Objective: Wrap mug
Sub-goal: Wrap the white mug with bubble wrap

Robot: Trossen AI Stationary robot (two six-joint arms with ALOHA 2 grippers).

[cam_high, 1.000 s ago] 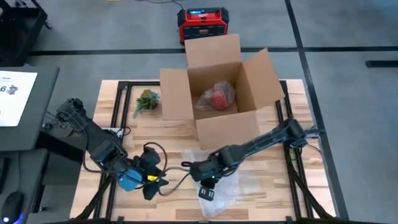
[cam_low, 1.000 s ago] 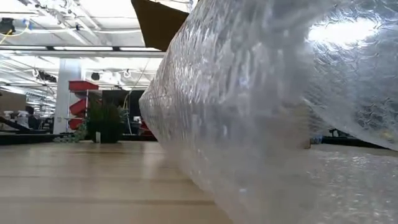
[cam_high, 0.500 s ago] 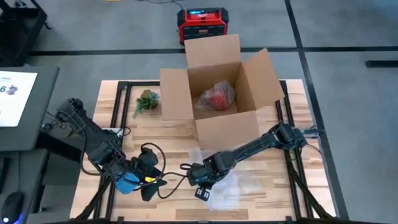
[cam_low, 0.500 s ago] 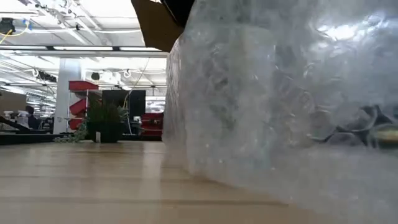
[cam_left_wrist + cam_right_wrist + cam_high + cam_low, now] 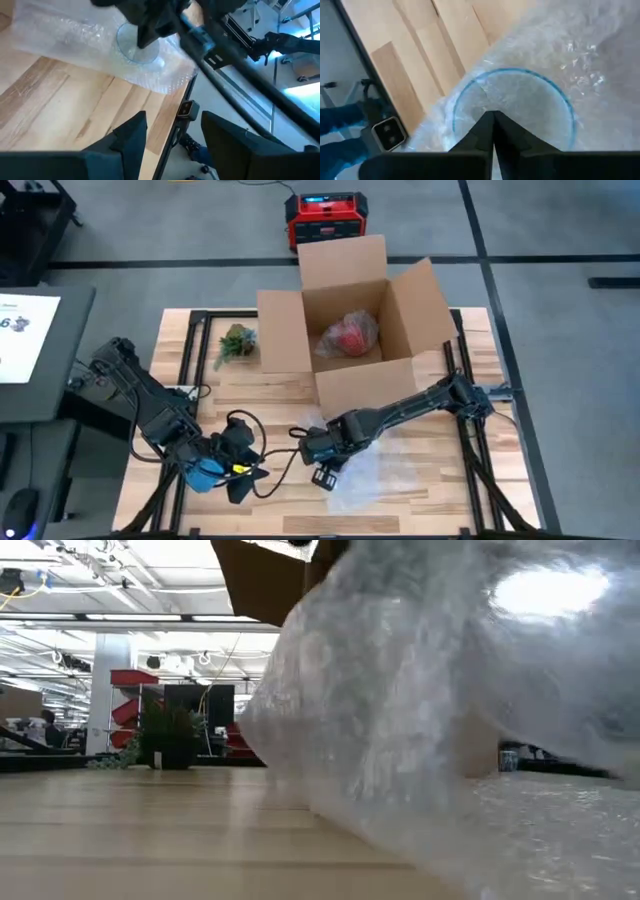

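Mug, seen as a blue-rimmed ring through bubble wrap, sits right at the tips of the right claw. In the right wrist view that claw's two dark fingers are pressed together to a point with no gap, pinching the wrap over the middle of the mug's ring. The left wrist view shows the same: right claw closed and angled down onto the ring-shaped mug under the clear sheet.

From above, the right claw is low over the front middle of the worktop, at the left edge of the bubble wrap, which spreads rightward toward the front edge. The right arm runs back from there to the worktop's right side.

Left claw is near the front left corner, just left of the right claw and apart from it. Its fingers stand apart with nothing between them. A blue part shows beside it in the high view.

Low view is mostly filled by a bulging wall of bubble wrap resting on the wood.

Farther back, an open cardboard box stands at the worktop's rear middle, with a red thing wrapped in clear sheet inside. A small green plant lies just left of the box. A red and black case is on the floor behind the worktop.
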